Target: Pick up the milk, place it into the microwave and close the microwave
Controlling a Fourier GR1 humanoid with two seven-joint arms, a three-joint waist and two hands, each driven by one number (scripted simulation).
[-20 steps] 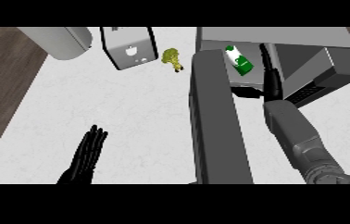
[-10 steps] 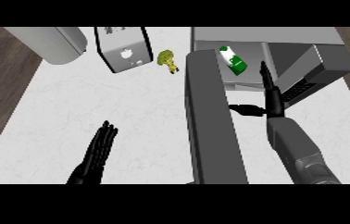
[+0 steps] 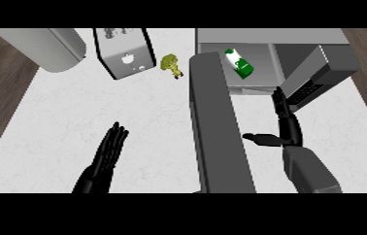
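Head view shows the milk lying inside the microwave at the far right, so the step in hand looks like closing up. The door hangs open as a long dark slab running from the microwave's left front toward the near edge. The right hand sits just right of the door, fingers straight and pointing far, thumb spread left toward the door; it holds nothing.

To do this well, the hand should, I judge, get round to the door's outer, left face, or hook its near free edge, and sweep it in an arc about the hinge at the far end. Pushing near the free end gives the easiest swing. The forearm must come out of the door's path first, since it now lies on the side the door has to swing into.

Left hand rests open on the near-left tabletop, fingers together and straight. A toaster, a small green vegetable and a grey cylinder sit far left, well apart from the swing. The milk lies well inside, so it should not block the door.
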